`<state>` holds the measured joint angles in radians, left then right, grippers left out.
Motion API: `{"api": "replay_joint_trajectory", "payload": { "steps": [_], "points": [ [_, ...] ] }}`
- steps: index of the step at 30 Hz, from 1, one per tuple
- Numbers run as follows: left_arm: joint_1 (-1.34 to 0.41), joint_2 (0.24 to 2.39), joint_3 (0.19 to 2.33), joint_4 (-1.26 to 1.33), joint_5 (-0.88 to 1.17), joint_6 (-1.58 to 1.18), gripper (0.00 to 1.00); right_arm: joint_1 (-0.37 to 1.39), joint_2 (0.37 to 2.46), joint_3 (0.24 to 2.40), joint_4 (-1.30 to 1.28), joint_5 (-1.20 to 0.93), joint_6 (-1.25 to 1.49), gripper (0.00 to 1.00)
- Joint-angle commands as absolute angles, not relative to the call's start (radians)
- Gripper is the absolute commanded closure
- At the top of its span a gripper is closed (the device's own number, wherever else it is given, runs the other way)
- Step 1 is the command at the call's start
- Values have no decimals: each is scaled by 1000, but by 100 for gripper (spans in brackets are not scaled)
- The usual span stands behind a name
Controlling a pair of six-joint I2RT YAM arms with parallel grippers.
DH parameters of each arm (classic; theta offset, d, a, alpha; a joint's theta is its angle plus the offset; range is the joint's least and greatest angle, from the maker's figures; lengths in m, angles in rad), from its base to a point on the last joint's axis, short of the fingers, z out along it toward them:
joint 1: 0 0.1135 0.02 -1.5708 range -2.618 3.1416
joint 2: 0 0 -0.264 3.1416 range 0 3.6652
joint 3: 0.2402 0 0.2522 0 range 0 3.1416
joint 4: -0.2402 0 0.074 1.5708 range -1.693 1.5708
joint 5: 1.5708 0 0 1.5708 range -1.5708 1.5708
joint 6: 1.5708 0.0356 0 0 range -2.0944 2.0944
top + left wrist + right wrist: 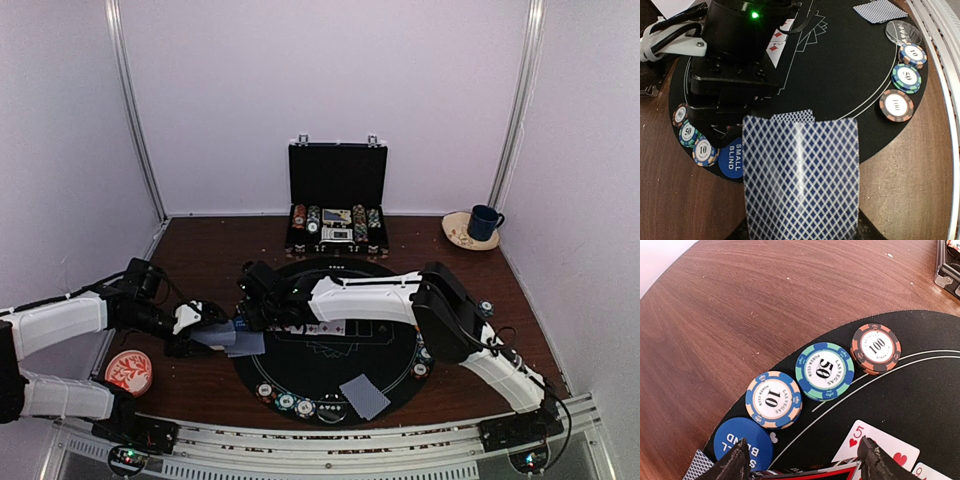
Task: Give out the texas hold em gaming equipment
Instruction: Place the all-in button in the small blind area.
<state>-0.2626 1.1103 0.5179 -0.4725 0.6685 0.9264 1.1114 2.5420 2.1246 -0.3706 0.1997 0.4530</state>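
White panels wall in a brown wooden worktop (pixel 200 240) that carries a round black poker mat (pixel 330 375), with an open black briefcase (pixel 337 175) at the back. Seen from above, the left arm (pixel 60 325) and right arm (pixel 370 290) meet at the mat's left rim. Two face-down cards (pixel 364 396) already lie at the near rim.

From the left wrist, the left jaws are clamped on a stack of blue-diamond-backed playing cards (pixel 800 180), with another card lying face down on the mat beyond it. The right arm's black head sits just behind the stack. Three chips (pixel 896 105) line the near rim.

From the right wrist, the right jaws stand apart, their fingers (pixel 735 462) straddling a red-edged strip I cannot identify. Nearby are a blue small-blind button (pixel 742 442), the 10, 50 and 100 chips (pixel 824 371) and a five of hearts (pixel 880 447).

The step looks like peeling off a card for this seat. The right jaws should pinch only one card and draw it off flat, clear of the chips, while the left jaws hold the stack firm.
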Motion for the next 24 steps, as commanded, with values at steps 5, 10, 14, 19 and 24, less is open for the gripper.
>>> {"api": "replay_joint_trajectory", "payload": {
  "steps": [5, 10, 14, 19, 24],
  "points": [
    [-264, 1104, 521, -450, 678, 922, 86, 1117, 2555, 2120, -361, 195, 474, 36],
    [-263, 1109, 522, -450, 679, 923, 86, 1117, 2551, 2120, -375, 199, 474, 35],
    [-264, 1108, 522, -450, 677, 922, 86, 1117, 2548, 2115, -377, 196, 473, 34],
    [-264, 1109, 524, -450, 676, 921, 86, 1120, 2547, 2114, -390, 196, 471, 31],
    [-263, 1111, 524, -450, 676, 921, 86, 1123, 2537, 2108, -391, 199, 468, 27]
  ]
}}
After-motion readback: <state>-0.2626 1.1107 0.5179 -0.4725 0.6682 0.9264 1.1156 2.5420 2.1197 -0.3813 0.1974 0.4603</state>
